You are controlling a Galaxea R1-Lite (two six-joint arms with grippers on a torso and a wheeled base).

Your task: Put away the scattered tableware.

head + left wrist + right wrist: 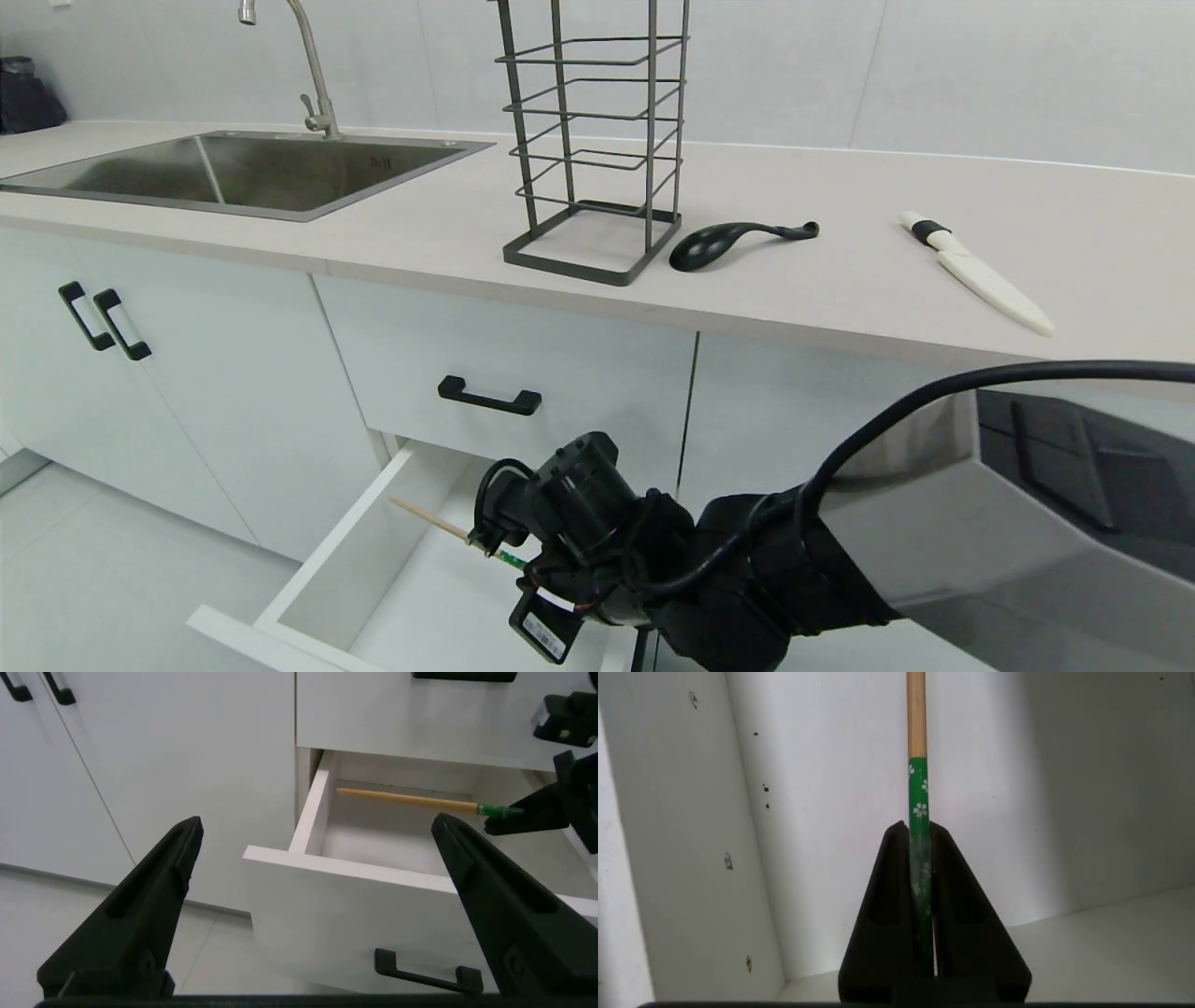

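Note:
My right gripper (pixel 485 546) is shut on the green patterned end of a wooden chopstick (pixel 429 518), holding it over the open white drawer (pixel 317 569). The right wrist view has the chopstick (pixel 917 728) running straight out from the closed fingers (pixel 957 905) above the drawer's inside. In the left wrist view my left gripper (pixel 318 831) stands open and holds nothing, in front of the drawer (pixel 374 905), with the chopstick (pixel 402 798) beyond. On the counter lie a black spoon (pixel 719 243) and a white knife (pixel 976 273).
A dark wire rack (pixel 597 140) stands on the counter beside the spoon. A steel sink (pixel 233 173) with a faucet (pixel 313 65) is at the far left. The closed drawer above has a black handle (pixel 488 397). Cabinet doors are to the left.

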